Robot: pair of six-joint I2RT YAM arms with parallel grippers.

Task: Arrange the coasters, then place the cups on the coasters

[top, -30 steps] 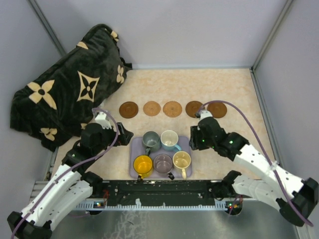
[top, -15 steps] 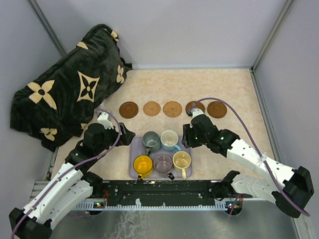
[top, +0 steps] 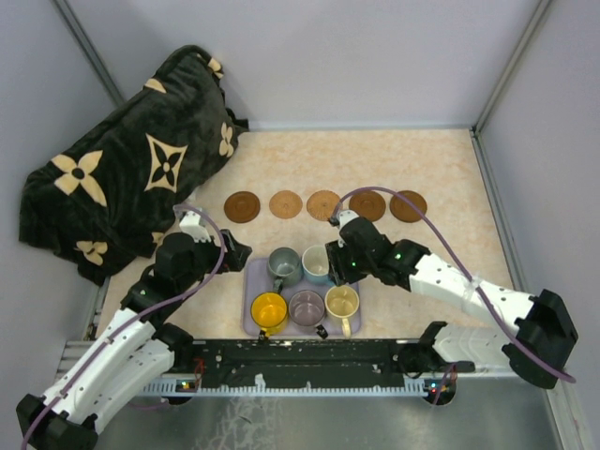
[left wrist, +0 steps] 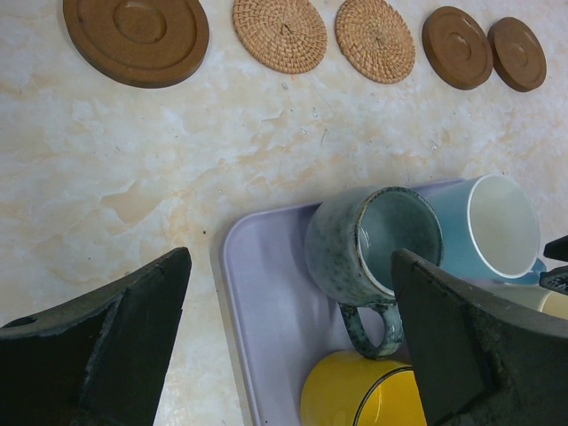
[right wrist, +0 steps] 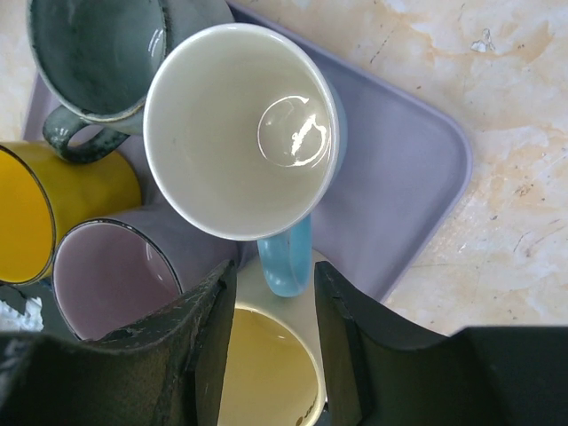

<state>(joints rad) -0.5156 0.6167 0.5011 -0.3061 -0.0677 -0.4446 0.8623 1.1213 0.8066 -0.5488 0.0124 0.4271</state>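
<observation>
Five round brown coasters lie in a row across the table, from the darkest (top: pixel 242 206) on the left to the last (top: pixel 408 206) on the right. All the cups stand on the lavender tray (top: pixel 251 291): grey-green (top: pixel 284 267), light blue (top: pixel 317 264), yellow (top: pixel 269 312), purple-grey (top: pixel 307 307) and cream (top: pixel 341 303). My right gripper (right wrist: pixel 275 284) is partly open, its tips astride the blue cup's handle (right wrist: pixel 286 257), with a gap on the left side. My left gripper (left wrist: pixel 288 355) hangs wide open over the tray's left edge (left wrist: pixel 266 293), beside the grey-green cup (left wrist: pixel 355 248).
A black blanket (top: pixel 131 169) with tan flower shapes lies heaped at the back left. Grey walls close in the table on three sides. The metal rail (top: pixel 309 361) with the arm bases runs along the near edge.
</observation>
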